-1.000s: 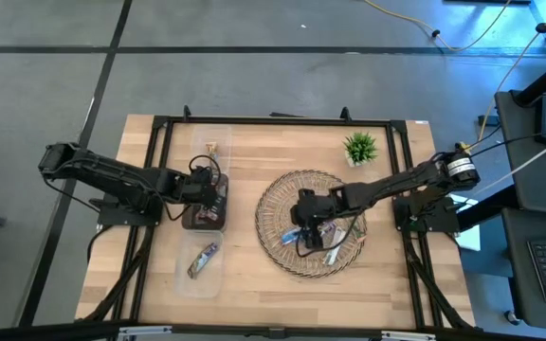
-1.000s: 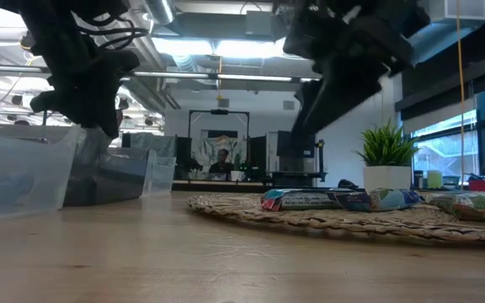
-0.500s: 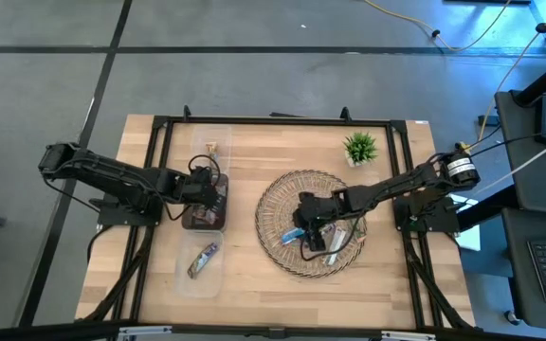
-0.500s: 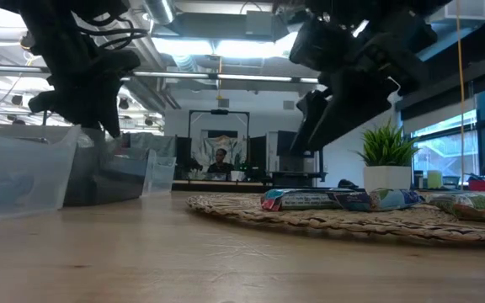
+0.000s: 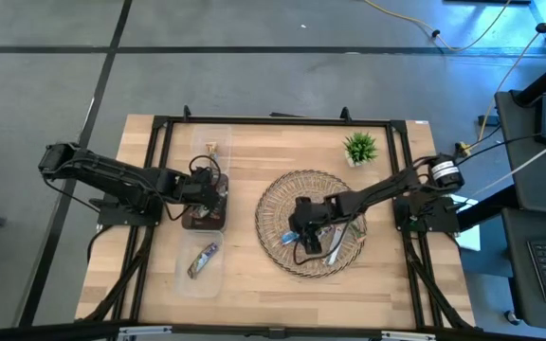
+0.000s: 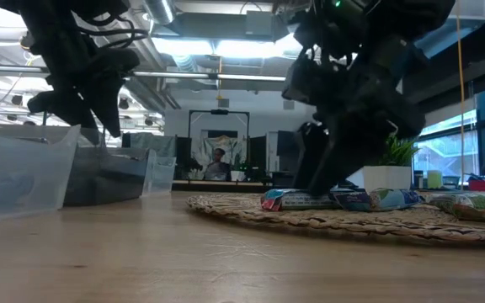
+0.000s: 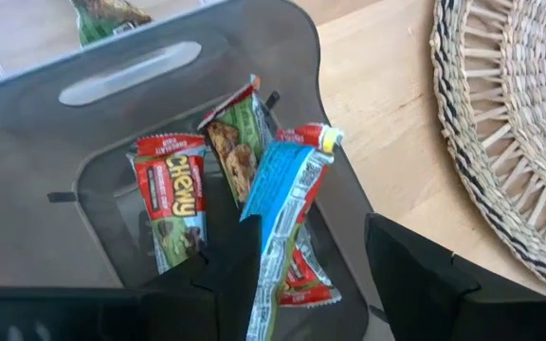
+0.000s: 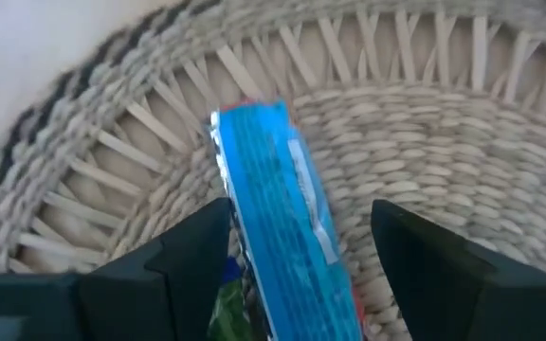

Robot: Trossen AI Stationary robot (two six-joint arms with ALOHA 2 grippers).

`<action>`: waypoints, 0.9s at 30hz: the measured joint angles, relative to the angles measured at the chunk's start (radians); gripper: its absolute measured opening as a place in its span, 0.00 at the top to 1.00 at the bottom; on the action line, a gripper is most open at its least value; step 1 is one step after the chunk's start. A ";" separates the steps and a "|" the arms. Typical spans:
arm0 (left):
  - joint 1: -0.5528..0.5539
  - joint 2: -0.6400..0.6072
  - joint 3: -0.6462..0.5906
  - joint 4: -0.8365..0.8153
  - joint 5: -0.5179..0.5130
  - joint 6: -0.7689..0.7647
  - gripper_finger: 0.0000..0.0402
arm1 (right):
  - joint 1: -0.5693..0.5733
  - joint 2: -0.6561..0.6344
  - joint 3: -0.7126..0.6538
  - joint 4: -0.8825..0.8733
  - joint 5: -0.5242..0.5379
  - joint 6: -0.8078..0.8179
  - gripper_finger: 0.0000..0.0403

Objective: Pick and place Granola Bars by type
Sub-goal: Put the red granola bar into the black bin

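Blue bar (image 8: 278,204) lies flat mid-frame on wicker; red-green bars (image 7: 171,204) piled in the dark bin, left-center.

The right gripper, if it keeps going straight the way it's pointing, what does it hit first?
Most likely the blue granola bar, which lies between the open jaws of the right gripper on the woven tray. How far off it is remains unclear.
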 joint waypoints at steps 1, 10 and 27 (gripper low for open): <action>0.000 0.000 0.000 0.000 0.007 0.000 0.55 | 0.000 0.007 0.000 0.003 0.000 -0.002 0.36; 0.000 0.000 0.000 0.000 0.013 0.000 0.55 | 0.000 0.034 0.002 0.005 0.002 0.001 0.40; 0.000 -0.072 0.000 0.099 -0.016 0.124 0.58 | 0.000 0.032 0.002 0.003 0.002 0.009 0.74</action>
